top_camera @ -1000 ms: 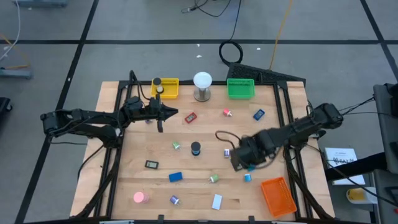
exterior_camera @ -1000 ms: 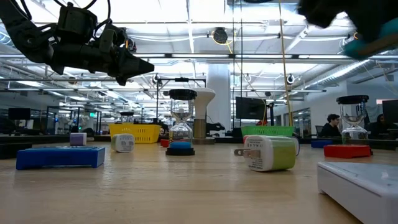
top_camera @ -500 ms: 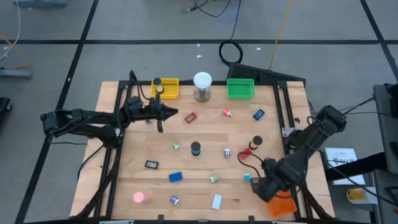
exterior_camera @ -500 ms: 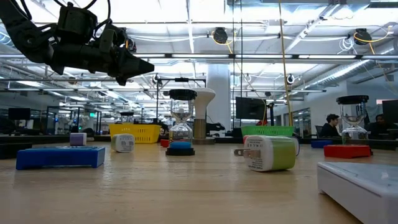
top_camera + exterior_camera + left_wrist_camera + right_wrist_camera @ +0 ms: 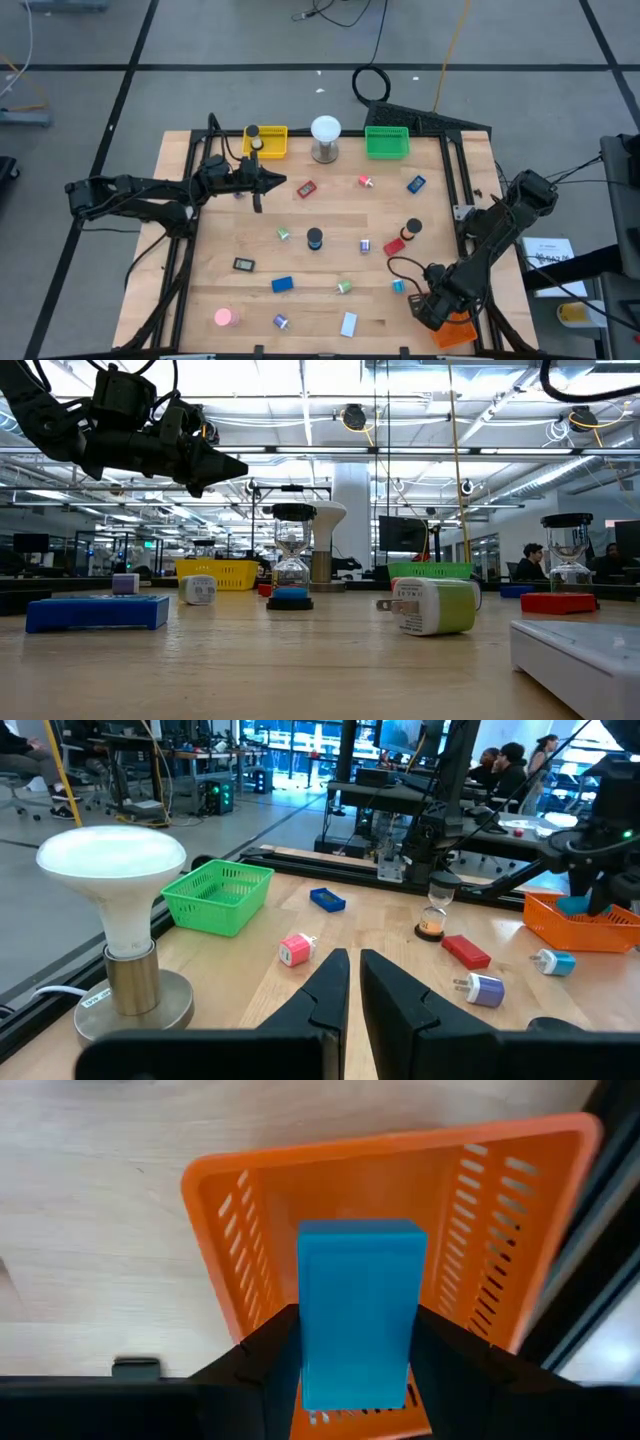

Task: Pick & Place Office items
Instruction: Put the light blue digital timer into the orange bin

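Observation:
My right gripper [image 5: 438, 312] is at the near right, above the orange tray [image 5: 458, 328], and is shut on a blue block [image 5: 360, 1305]. My left gripper [image 5: 262, 182] hangs above the table at the far left, near the yellow tray [image 5: 272, 143]; its fingers [image 5: 328, 988] are shut and empty. Small office items are on the table: a red block [image 5: 306, 187], an hourglass with a black top [image 5: 315, 238], a blue block [image 5: 282, 284], a pink disc [image 5: 224, 317], a white block [image 5: 348, 323] and a green and white plug-in charger. My right gripper pinches the blue block by its two long sides [image 5: 310, 1330] between its two fingers. The fingers point down from above. The block is lifted clear and hangs over the inside of the orange tray [image 5: 250, 1280].
A white bulb on a metal stand [image 5: 326, 138] and a green tray [image 5: 387, 143] stand at the far edge. A small hourglass [image 5: 413, 229] and a red block [image 5: 394, 245] lie left of the right arm. The table's metal frame [image 5: 462, 215] runs along its right side.
My right gripper has carried the blue block from the middle right of the table toward the near right corner, and now holds it over the orange tray. It has left the low view. My left arm has kept still.

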You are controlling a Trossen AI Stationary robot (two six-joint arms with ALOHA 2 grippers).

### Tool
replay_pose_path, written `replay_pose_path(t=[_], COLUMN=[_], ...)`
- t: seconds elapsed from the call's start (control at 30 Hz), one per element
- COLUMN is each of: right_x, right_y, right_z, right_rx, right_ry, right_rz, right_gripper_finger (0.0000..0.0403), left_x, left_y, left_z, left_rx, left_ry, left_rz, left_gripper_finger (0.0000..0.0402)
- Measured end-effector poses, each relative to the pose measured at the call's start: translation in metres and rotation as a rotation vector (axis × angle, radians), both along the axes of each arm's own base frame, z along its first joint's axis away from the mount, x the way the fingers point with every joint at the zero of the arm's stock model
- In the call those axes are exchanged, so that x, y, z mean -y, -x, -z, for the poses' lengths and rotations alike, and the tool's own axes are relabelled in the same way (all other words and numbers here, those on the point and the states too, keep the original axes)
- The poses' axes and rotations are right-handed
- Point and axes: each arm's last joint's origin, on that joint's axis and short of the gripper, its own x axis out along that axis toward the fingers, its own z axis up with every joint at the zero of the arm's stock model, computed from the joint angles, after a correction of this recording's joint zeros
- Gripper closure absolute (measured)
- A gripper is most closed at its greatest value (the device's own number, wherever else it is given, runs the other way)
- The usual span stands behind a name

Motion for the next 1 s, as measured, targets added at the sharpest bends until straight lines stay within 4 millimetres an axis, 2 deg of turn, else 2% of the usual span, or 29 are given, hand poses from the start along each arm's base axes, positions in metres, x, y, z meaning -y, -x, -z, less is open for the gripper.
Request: replay_pose_path(t=[0.47,0.6,0.83,1.0], right_x=[0.003,0.005,0.002,0.002], right_y=[0.011,0.013,0.009,0.009], right_z=[0.032,0.034,0.034,0.033], right_rx=[0.028,0.027,0.086,0.098], right_ry=[-0.016,-0.011,-0.020,-0.022], right_rz=[-0.039,-0.055,-0.076,-0.078], right_gripper_finger=[0.0249,0.0248,0.0222,0.0225], left_x=[0.000,0.000,0.000,0.000], left_y=[0.000,0.000,0.000,0.000], left_z=[0.000,0.000,0.000,0.000], left_rx=[0.000,0.000,0.000,0.000], left_ry=[0.000,0.000,0.000,0.000], left_rz=[0.000,0.000,0.001,0.001], left_gripper_finger=[0.0371,0.0371,0.0371,0.0371])
